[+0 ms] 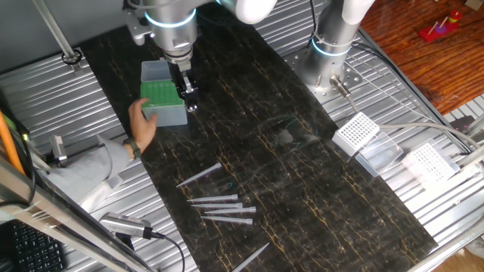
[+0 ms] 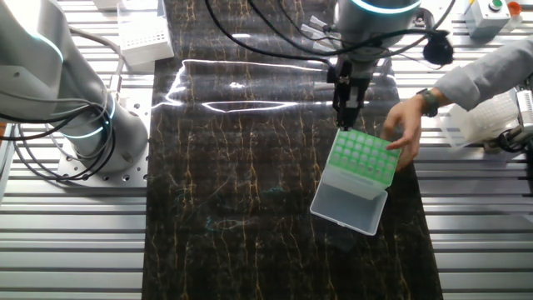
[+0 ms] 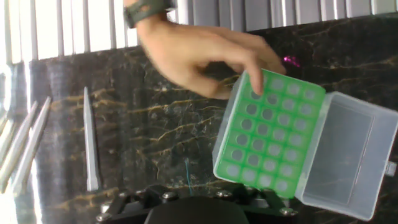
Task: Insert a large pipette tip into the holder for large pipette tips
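Note:
The holder for large pipette tips (image 1: pixel 162 96) has a bright green rack and stands on the dark mat with its pale lid open. It also shows in the other fixed view (image 2: pixel 363 157) and in the hand view (image 3: pixel 268 134). My gripper (image 1: pixel 189 102) hangs right beside the holder's edge, also seen in the other fixed view (image 2: pixel 344 117), with its jaws wide open. A person's hand (image 1: pixel 141 121) grips the holder.
Several loose pipette tips (image 1: pixel 221 201) lie on the mat nearer the front, and some show in the hand view (image 3: pixel 91 140). White racks with clear lids (image 1: pixel 357 133) sit on the metal table at the right. A second arm's base (image 1: pixel 330 53) stands at the back.

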Controlling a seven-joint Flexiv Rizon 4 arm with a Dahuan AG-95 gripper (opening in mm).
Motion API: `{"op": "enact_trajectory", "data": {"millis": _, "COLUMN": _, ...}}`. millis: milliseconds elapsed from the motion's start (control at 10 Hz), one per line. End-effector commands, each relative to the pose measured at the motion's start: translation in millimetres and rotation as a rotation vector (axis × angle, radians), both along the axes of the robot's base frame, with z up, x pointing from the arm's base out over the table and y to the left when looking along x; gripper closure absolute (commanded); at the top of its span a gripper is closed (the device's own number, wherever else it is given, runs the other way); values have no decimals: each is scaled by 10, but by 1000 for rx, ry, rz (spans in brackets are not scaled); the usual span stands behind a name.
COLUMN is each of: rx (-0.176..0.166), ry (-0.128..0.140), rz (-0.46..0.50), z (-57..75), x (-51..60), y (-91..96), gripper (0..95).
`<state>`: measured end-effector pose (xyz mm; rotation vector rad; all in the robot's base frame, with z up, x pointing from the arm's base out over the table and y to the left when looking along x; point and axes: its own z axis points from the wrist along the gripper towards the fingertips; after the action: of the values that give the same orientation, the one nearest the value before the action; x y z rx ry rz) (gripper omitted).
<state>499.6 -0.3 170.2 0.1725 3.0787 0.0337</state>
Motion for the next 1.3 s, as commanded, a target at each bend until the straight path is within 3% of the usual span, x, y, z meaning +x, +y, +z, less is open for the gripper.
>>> {"op": "enact_trajectory", "data": {"millis": 100, "rx": 30, "ry": -65, "rz": -147, "z": -2, "x": 5, "y": 3, "gripper": 950}}
{"op": "enact_trajectory", "data": {"millis": 200, "rx": 30, "ry": -65, "rz": -148, "z": -2, "x": 5, "y": 3, "gripper": 950}}
{"op": "enact_trajectory", "data": {"millis": 400, "rx": 15, "ry": -6, "rz": -125, "z": -3, "x": 5, "y": 2, "gripper": 950}}
{"op": "enact_trajectory", "data": {"millis": 500, "rx": 32, "ry": 5, "rz": -79, "z": -4, "x": 6, "y": 3, "gripper": 950}}
{"op": "enact_trajectory", "data": {"millis": 700, "rx": 35, "ry": 17, "rz": 3, "z": -3, "x": 5, "y": 3, "gripper": 950}}
{"op": "enact_trajectory", "data": {"millis": 1000, "rx": 17, "ry": 30, "rz": 11, "z": 1, "x": 4, "y": 3, "gripper": 950}}
{"op": "enact_trajectory", "data": {"millis": 1200, "rx": 9, "ry": 85, "rz": -51, "z": 86, "x": 27, "y": 61, "gripper": 950}}
{"op": "enact_trajectory", "data": {"millis": 1300, "rx": 15, "ry": 96, "rz": -53, "z": 127, "x": 56, "y": 122, "gripper": 950}}
